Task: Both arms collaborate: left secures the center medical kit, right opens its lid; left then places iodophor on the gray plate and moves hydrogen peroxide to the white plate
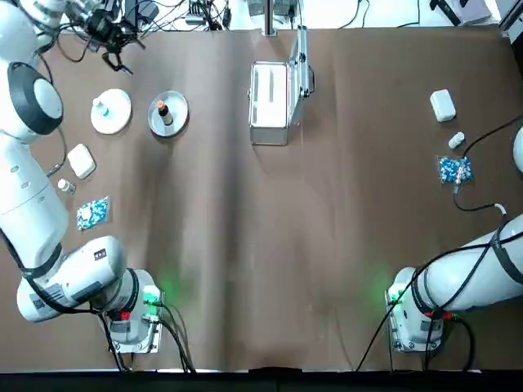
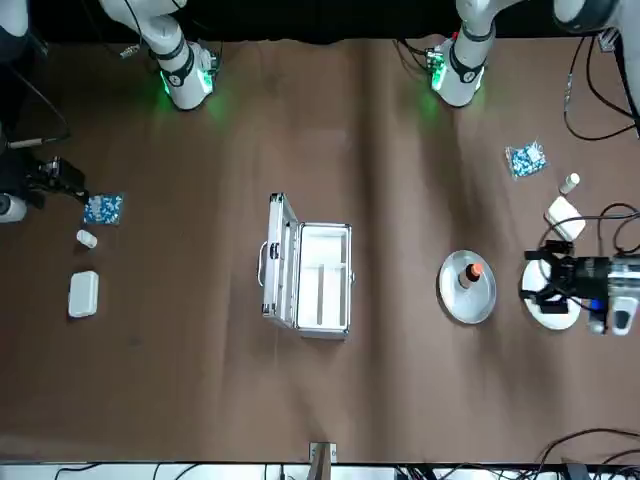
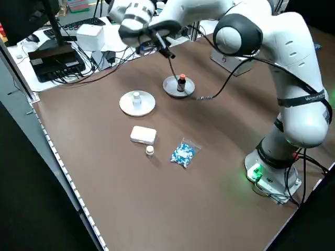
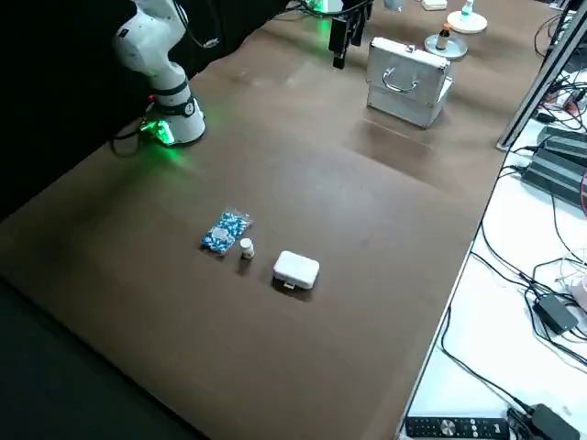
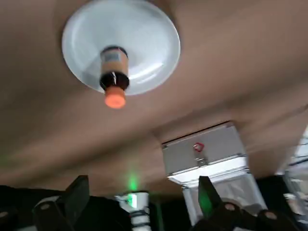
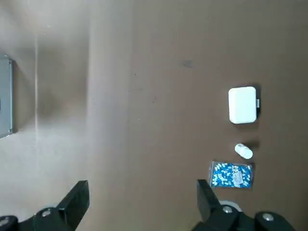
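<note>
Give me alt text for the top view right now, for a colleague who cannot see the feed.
An open medical kit stands at the table's far centre, lid upright. To its left, an orange-capped iodophor bottle stands on the gray plate and a clear hydrogen peroxide bottle on the white plate. The left tool hovers beyond the plates, open and empty.

A robotics lab, plainly: two white arms bolted to a brown table [image 1: 327, 245], a bench alongside it crowded with black electronics boxes [image 3: 55, 58] and tangled cables [image 4: 541, 302], a remote control [image 4: 447, 427] at its edge.
</note>
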